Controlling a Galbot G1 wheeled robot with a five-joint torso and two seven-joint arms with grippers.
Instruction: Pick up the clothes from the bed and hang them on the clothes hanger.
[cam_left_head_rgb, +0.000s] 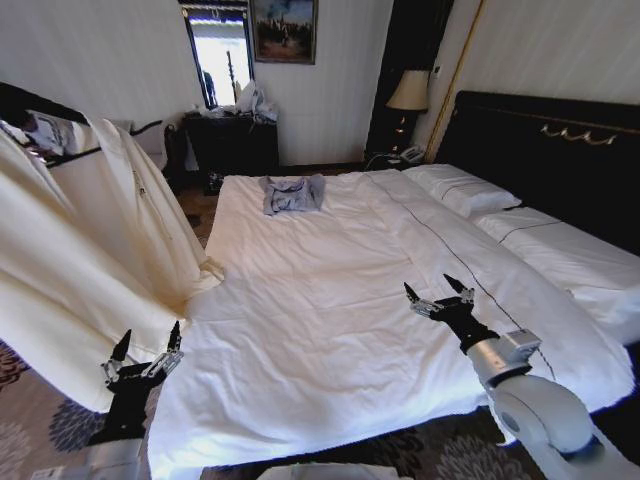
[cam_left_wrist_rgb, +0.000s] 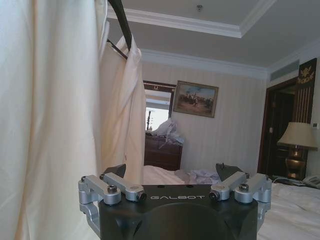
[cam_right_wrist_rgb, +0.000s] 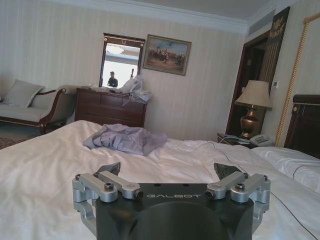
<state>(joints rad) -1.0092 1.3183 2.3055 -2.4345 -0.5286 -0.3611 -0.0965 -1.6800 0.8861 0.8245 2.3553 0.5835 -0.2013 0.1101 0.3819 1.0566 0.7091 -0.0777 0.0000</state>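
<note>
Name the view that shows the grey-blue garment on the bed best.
The right wrist view: the grey-blue garment lies crumpled and close on the bed. The head view shows it small and far; the left wrist view shows a sliver.

Black gripper bodies w/ white GALBOT lettering, silver screwed linkages, black fingers (cam_right_wrist_rgb: 111, 168), grey-white right forearm

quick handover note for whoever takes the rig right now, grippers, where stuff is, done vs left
Left gripper: open, empty, raised by the bed's near-left corner, beside the hanging garment.
Right gripper: open, empty, above the bed.
The cream clothes hang at the robot's left, draped over the black clothes hanger, off the bed.
A small grey-blue garment lies at the bed's far end.
Done: cream garment looks hung.
Left: apparently nothing but checking it sits securely.
</note>
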